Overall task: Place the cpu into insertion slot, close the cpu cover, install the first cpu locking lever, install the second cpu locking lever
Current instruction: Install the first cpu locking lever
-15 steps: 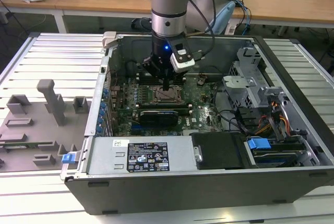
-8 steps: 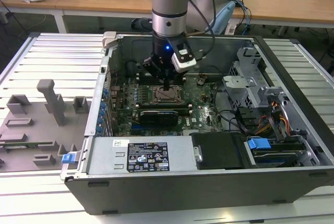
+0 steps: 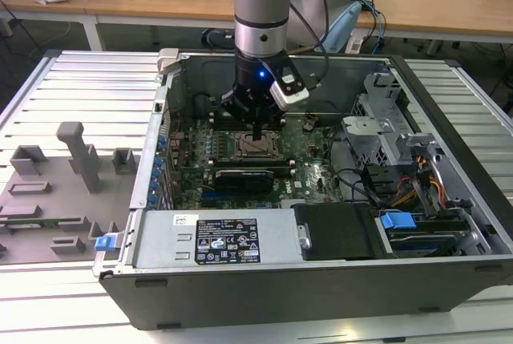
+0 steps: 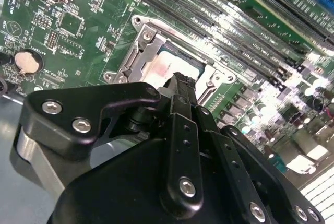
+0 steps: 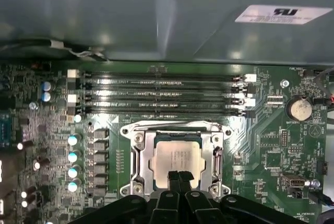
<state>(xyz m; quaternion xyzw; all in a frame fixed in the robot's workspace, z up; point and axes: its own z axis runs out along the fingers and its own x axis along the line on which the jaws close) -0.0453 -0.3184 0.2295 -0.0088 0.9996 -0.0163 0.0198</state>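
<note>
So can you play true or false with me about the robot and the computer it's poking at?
1. The cpu lies in the insertion slot. True.
2. The gripper hangs right over the cpu. True.
3. The gripper's fingers are spread wide apart. False: they are together at the tips.
4. The computer case has its side closed up. False: it is open, with the green motherboard showing.
5. A round silver battery sits on the motherboard. True.
</note>
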